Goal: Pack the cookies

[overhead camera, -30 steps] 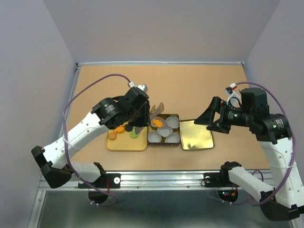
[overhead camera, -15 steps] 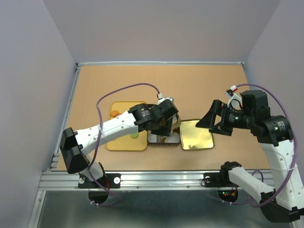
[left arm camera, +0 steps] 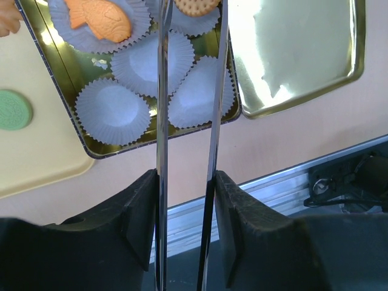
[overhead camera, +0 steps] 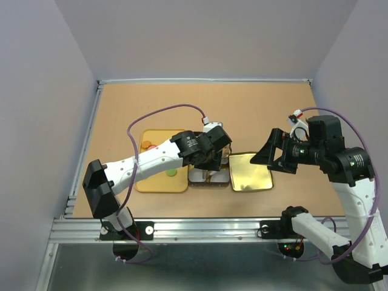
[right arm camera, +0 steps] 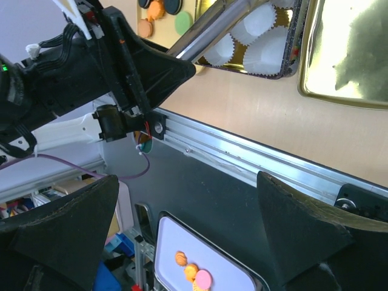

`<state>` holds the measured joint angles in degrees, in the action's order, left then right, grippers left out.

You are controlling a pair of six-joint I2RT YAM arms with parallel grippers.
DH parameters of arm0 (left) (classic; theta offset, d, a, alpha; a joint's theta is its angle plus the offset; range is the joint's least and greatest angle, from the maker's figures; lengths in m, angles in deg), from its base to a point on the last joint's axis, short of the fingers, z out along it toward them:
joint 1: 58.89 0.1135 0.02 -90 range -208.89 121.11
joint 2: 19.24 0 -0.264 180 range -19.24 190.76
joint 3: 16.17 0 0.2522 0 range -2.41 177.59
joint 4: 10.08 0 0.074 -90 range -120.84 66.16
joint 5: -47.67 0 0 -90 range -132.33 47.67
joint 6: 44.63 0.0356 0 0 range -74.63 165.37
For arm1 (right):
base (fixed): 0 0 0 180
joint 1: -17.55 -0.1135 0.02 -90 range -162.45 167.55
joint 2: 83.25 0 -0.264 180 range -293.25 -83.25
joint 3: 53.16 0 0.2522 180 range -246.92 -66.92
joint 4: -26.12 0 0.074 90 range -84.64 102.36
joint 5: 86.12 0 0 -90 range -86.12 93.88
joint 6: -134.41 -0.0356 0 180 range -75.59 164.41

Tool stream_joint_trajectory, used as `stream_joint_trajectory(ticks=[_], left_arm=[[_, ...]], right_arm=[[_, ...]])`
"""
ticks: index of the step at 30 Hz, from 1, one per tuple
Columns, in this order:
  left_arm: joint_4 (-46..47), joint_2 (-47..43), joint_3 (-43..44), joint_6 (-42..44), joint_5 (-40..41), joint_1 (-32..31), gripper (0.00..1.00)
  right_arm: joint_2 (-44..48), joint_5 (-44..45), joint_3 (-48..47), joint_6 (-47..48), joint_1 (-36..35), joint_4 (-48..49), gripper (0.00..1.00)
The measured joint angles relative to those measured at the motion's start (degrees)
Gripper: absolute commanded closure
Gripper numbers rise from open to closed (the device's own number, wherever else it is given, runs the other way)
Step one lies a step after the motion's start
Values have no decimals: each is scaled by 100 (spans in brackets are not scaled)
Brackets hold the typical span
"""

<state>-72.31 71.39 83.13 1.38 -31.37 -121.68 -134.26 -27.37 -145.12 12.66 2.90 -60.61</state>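
Your left arm (overhead camera: 151, 159) stretches over the tin (left arm camera: 68, 73). Its jaws are narrow and hold a pair of thin metal tongs (left arm camera: 161, 121). The tongs point at the white cups (left arm camera: 114, 110) in the tin. A round tan cookie (left arm camera: 193, 5) lies in a cup between the tong tips. You cannot tell if the tips pinch it. An orange fish cookie (left arm camera: 100, 19) lies in the cup beside it.

More cookies (overhead camera: 149, 145) lie on the yellow tray (overhead camera: 154, 183), just left of the tin. A green cookie (left arm camera: 13, 109) lies on the tray too, near the tin. The gold lid (overhead camera: 251, 173) lies flat on the desk (overhead camera: 242, 109), just right of the tin.

Your right arm (overhead camera: 348, 163) hangs over the lid's right edge. Its jaws are wide and hold nothing.
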Motion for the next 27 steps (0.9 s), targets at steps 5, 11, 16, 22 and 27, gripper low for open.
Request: stream_joint_trajectory(ticks=[5, 11, 16, 22, 27], left_arm=[[-2, 120, 0, -7, 87, 0, 37], [-63, 136, 184, -7, 179, 0, 37], [-339, 157, 706, -13, 286, 0, 37], [-866, -101, 973, -251, 433, 0, 37], [-1128, -1375, -164, -826, 452, 2, 37]], right_arm=[[2, -2, 0, 11, 0, -2, 0], [-2, 0, 0, 63, 0, -15, 0], [-7, 0, 0, 111, 0, -55, 0], [-4, 2, 0, 197, 0, -129, 0], [-7, 42, 0, 304, 0, -162, 0]])
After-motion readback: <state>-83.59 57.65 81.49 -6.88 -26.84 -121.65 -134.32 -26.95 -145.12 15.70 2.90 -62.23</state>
